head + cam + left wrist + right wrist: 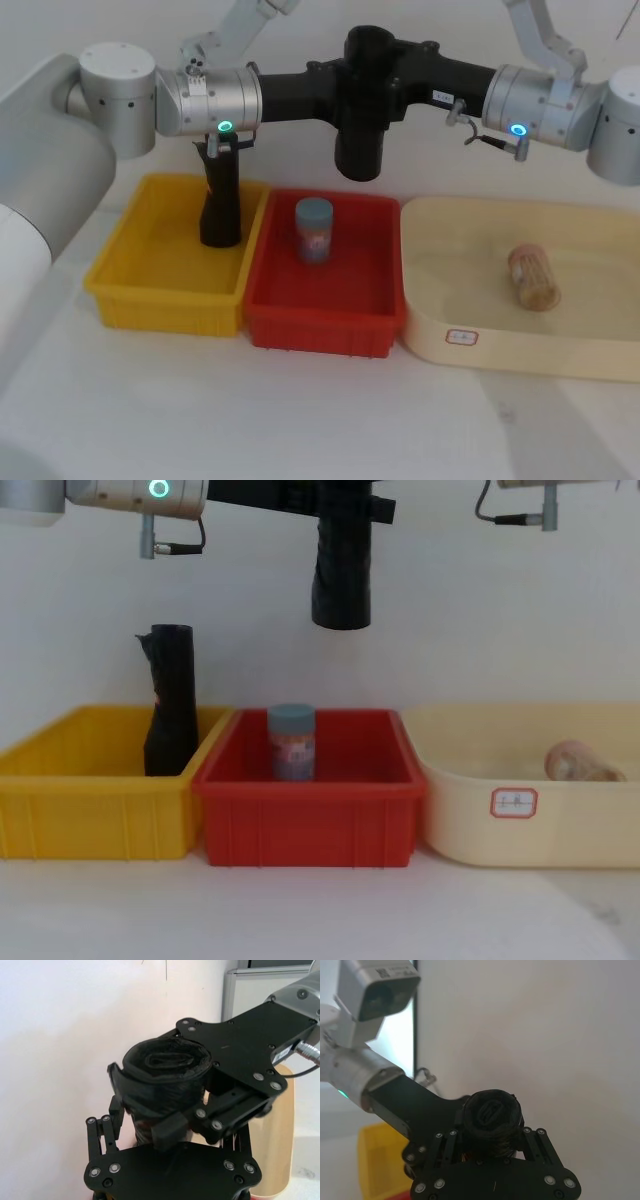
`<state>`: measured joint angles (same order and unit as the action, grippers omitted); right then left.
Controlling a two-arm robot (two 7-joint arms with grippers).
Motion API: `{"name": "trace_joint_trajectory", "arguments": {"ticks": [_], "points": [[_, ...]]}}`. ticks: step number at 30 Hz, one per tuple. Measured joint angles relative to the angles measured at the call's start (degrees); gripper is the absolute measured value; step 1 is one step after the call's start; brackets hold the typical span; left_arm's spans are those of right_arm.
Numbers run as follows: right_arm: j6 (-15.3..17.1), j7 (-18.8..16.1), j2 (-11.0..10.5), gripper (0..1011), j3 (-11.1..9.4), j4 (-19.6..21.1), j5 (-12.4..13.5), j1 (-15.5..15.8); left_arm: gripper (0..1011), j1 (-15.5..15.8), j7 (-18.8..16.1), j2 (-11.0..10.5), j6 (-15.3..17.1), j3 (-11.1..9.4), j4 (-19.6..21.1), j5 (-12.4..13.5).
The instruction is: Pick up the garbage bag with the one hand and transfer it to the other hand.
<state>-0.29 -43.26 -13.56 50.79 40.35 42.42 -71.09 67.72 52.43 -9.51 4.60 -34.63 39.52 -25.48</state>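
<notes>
Midway, the garbage bag (359, 120) hangs upright above the red bin (325, 300), gripped from one side.
Only the right gripper (392, 62) appears clamped on its upper end, the left gripper is open; the roll looks light, soft and slippery, best gripped across its thick middle.

You have open air beneath the held garbage bag (341, 575); below, a blue-lidded jar (291, 741) stands in the red bin (310, 820), a slim black roll (171, 700) to its left.

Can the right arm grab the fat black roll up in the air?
Probably yes: the right end effector already meets the garbage bag above the red bin, opposite the left end effector, nothing between.
</notes>
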Motion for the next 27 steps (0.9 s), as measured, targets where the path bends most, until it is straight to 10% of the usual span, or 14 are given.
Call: {"name": "trace_joint_trajectory", "arguments": {"ticks": [27], "points": [[18.58,21.4,-12.75,529,2.54,20.98,-10.51,1.97,1001,0.0,0.0,-0.01,0.0,0.0,0.01,0.01]]}}
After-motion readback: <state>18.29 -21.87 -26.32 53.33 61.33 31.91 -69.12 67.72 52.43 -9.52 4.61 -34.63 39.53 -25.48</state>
